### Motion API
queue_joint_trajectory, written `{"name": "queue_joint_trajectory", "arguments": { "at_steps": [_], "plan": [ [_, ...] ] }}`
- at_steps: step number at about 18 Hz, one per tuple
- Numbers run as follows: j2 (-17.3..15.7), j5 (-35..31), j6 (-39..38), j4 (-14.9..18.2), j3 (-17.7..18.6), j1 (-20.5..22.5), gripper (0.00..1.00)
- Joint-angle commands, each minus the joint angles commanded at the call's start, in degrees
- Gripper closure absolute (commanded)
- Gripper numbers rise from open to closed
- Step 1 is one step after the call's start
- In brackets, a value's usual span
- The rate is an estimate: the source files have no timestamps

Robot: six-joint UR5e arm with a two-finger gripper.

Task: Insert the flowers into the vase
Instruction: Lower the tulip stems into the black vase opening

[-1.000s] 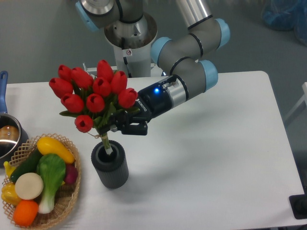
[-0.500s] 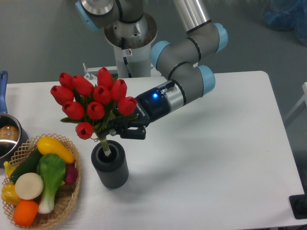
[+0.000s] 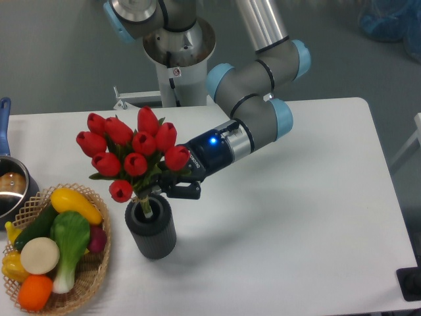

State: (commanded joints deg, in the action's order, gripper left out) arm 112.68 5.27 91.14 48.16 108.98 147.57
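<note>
Grey and ribbed, the vase (image 3: 151,230) is standing upright on the near-left part of the white table (image 3: 296,217), its round mouth facing up and open. Just to its left, the wicker basket (image 3: 92,276) of toy vegetables is sitting close by but not touching it.

Green stems are already dipping into the mouth, leaning toward the mouth's left side rather than hanging dead centre. Right above the rim, the gripper (image 3: 172,187) is pinching the bunch from the right, its dark fingers closed around the stems low under the leaves and hovering only just clear of the vase's far edge.

Above that hold, the flowers (image 3: 131,153) are fanning out up and to the left, so the bundle's long axis is tilting from the mouth toward the upper left instead of running straight down. The heads are spreading wider than the vase, so only the stems can go in.

Farther back, the arm is reaching in from the right and rear. Judging from this, what is left is a short drop along the stem axis; the fingers are sitting so near the rim that they look likely to meet it before the stems bottom out.
</note>
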Motion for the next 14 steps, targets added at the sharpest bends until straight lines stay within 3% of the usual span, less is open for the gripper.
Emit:
{"name": "queue_joint_trajectory", "arguments": {
  "at_steps": [14],
  "plan": [
    [2.99,-0.62,2.45,-0.09,1.67,0.27,0.9]
  ]
}}
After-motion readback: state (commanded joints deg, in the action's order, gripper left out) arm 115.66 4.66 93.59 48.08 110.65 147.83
